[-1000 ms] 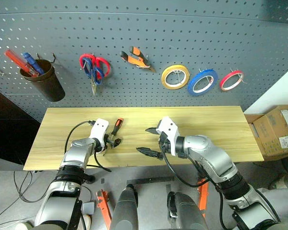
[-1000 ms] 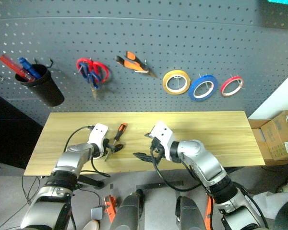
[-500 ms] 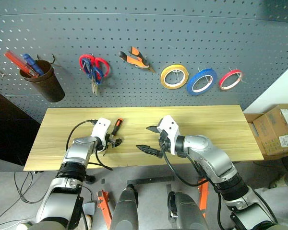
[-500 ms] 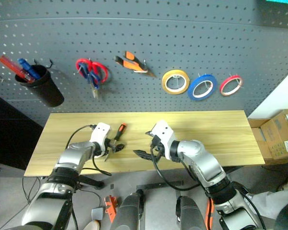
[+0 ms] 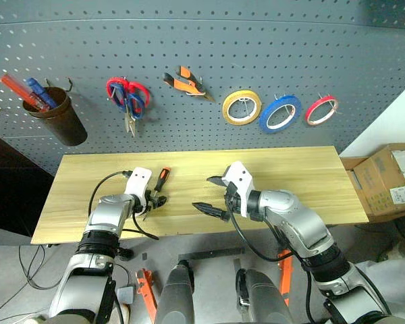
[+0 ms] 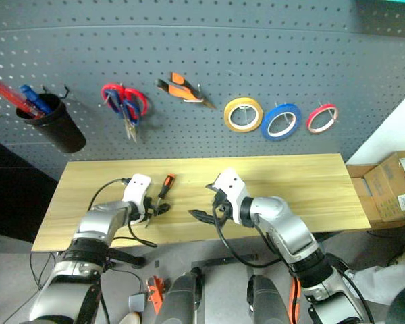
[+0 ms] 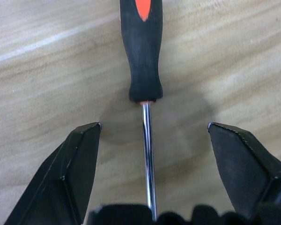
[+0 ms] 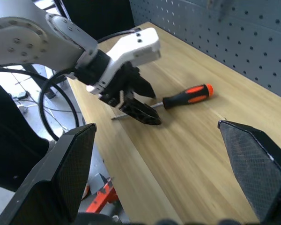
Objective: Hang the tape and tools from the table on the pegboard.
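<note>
One tool left to hang, judging by the table. Nearest, by the front edge: left gripper (image 7: pixel 154 126), spread wide and pinching nothing, tilted down so as to straddle the bare metal shaft of the screwdriver (image 7: pixel 141 56). One black finger (image 7: pixel 79 159) to each side of that shaft, neither touching it, apparently lined up for a pinch just below the handle. Beside it, toward the middle: right gripper (image 5: pixel 204 194), likewise spread and empty, hovering above the wood well apart from the tool, probably kept back so as not to crowd the left arm. Just beyond the left fingertips, lies flat on the table (image 5: pixel 290 169), orange-and-black handle toward the wall; handy for a lift by the shaft, yet slim, smooth and likely to roll or slip under a loose pinch. Farther back, on the pegboard (image 5: pixel 256 47), hanging on hooks: scissors (image 5: pixel 127 98), pliers (image 5: pixel 187 82), then the blue tape roll (image 5: pixel 281 113) between the yellow roll (image 5: pixel 241 107) and the red roll (image 5: pixel 322 110). At far left, a dark cup (image 5: pixel 52 115) with red and blue marker pens standing in it, perhaps the place meant for the screwdriver too.
</note>
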Robot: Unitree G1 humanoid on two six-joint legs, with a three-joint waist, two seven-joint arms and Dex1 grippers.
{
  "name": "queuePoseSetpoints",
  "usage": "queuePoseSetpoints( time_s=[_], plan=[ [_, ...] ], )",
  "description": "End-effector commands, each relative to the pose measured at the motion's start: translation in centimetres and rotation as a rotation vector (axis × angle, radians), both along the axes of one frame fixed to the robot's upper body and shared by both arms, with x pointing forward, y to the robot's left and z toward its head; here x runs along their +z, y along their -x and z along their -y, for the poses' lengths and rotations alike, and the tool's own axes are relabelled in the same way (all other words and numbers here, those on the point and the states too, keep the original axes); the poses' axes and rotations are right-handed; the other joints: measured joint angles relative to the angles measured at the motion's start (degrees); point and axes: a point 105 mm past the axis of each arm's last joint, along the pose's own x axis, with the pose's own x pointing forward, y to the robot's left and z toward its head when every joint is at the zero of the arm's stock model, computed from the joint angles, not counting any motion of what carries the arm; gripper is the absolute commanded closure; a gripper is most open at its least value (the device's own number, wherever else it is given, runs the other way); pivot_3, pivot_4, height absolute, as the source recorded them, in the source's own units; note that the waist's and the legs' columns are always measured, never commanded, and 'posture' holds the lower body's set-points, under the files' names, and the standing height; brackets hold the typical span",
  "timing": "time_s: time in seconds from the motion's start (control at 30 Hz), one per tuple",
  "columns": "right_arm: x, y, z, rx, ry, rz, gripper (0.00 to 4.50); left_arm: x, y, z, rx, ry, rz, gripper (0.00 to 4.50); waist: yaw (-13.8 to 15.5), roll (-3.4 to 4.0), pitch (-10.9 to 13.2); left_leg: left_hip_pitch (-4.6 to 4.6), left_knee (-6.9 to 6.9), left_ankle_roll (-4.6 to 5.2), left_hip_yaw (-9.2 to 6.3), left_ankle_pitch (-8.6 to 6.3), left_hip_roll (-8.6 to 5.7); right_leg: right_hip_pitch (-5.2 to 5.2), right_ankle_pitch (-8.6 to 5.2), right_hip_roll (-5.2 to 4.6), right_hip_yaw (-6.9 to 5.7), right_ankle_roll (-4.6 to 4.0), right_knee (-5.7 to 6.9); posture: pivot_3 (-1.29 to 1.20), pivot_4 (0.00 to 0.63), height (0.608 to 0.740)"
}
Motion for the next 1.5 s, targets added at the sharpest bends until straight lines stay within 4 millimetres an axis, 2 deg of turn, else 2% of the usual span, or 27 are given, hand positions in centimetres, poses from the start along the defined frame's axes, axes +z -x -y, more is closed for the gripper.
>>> queuePoseSetpoints(
  time_s=[0.03, 0.37, 0.47, 0.73, 1.0, 1.07, 1.2, 1.33, 1.4, 1.43, 1.5],
  plan=[
    [1.5, -0.4, 0.2, -0.011, -0.033, 0.051, 0.0, -0.9, -0.2, 0.3, -0.003, -0.008, -0.033, 0.61, -0.03, 0.0, 0.02, -0.01, 0.0, 0.0, 0.0, 0.0, -0.02, 0.0, 0.0, -0.02, 0.0, 0.0, -0.01, 0.07, 0.318, 0.74],
    [1.7, -0.5, 0.3, -0.021, -0.041, 0.053, 0.0, -0.7, -1.9, 0.8, -0.01, -0.022, -0.024, 0.61, -0.14, 0.06, 0.28, -0.04, -0.06, 0.0, 0.01, 0.0, -0.02, -0.03, 0.04, -0.01, -0.02, 0.11, -0.04, 0.06, 0.325, 0.74],
    [1.7, -0.6, 0.5, -0.029, -0.041, 0.058, 0.0, -0.7, -2.1, 0.7, -0.007, -0.025, -0.021, 1.18, -0.19, 0.09, 0.38, -0.04, -0.05, 0.0, 0.03, 0.0, -0.02, -0.03, 0.04, -0.01, -0.01, 0.11, -0.04, 0.06, 0.326, 0.74],
    [1.8, -0.8, 0.6, -0.033, -0.043, 0.061, 0.0, -0.7, -2.1, 0.5, -0.01, -0.019, -0.021, 3.9, -0.17, 0.09, 0.56, -0.04, -0.06, 0.0, 0.02, 0.0, -0.02, -0.03, 0.03, -0.02, -0.02, 0.11, -0.04, 0.07, 0.32, 0.74],
    [2.1, -1.0, 0.1, -0.011, -0.05, 0.078, 0.0, 0.0, -2.2, -1.4, 0.012, -0.071, 0.031, 3.97, -0.2, 0.09, 0.57, -0.04, -0.05, 0.0, 0.02, 0.0, -0.02, -0.03, 0.04, -0.01, -0.03, 0.13, -0.04, 0.08, 0.296, 0.74],
    [2.7, -1.0, 0.0, -0.005, -0.07, 0.083, 0.0, 0.9, -2.2, -1.4, -0.038, -0.104, 0.093, 3.97, -0.38, 0.09, 0.56, -0.04, -0.06, 0.0, 0.02, 0.0, -0.02, -0.03, 0.05, -0.01, -0.03, 0.14, -0.04, 0.09, 0.277, 0.74],
    [5.0, -0.7, 0.1, -0.012, -0.165, 0.092, 0.0, 4.5, -1.3, -1.6, -0.126, -0.187, 0.274, 3.97, -0.56, 0.07, 0.56, -0.14, -0.16, -0.03, 0.03, -0.01, 0.03, -0.18, 0.05, 0.02, -0.03, 0.16, -0.03, 0.11, 0.239, 0.74],
    [6.8, 0.1, 0.0, -0.017, -0.227, 0.088, 0.0, 8.2, 0.5, -3.9, -0.075, -0.412, 0.394, 3.97, -0.17, 0.04, 0.54, -0.18, -0.21, -0.11, -0.05, -0.05, 0.06, -0.2, 0.09, 0.02, -0.13, 0.1, 0.0, 0.13, 0.205, 0.74],
    [8.2, 0.3, -0.3, -0.02, -0.278, 0.089, 0.0, 11.0, 1.0, -5.2, 0.022, -0.449, 0.474, 3.97, 0.08, -0.01, 0.49, -0.17, -0.21, -0.12, -0.07, -0.05, 0.06, -0.19, 0.02, 0.02, -0.16, 0.22, -0.01, 0.14, 0.188, 0.74],
    [9.2, 0.4, -0.6, -0.018, -0.323, 0.086, 0.0, 12.9, 1.2, -5.9, 0.077, -0.481, 0.534, 3.97, 0.18, -0.09, 0.4, -0.18, -0.2, -0.13, -0.06, -0.05, 0.06, -0.18, -0.01, 0.02, -0.16, 0.28, -0.03, 0.18, 0.158, 0.74],
    [12.0, 1.0, -1.4, 0.01, -0.451, 0.084, 0.0, 17.8, 2.0, -6.9, 0.18, -0.567, 0.697, 3.97, 0.36, -0.4, 0.21, -0.18, -0.15, -0.15, -0.03, -0.03, 0.02, -0.16, 0.02, 0.0, -0.14, 0.31, -0.04, 0.21, 0.137, 0.74]
  ],
)
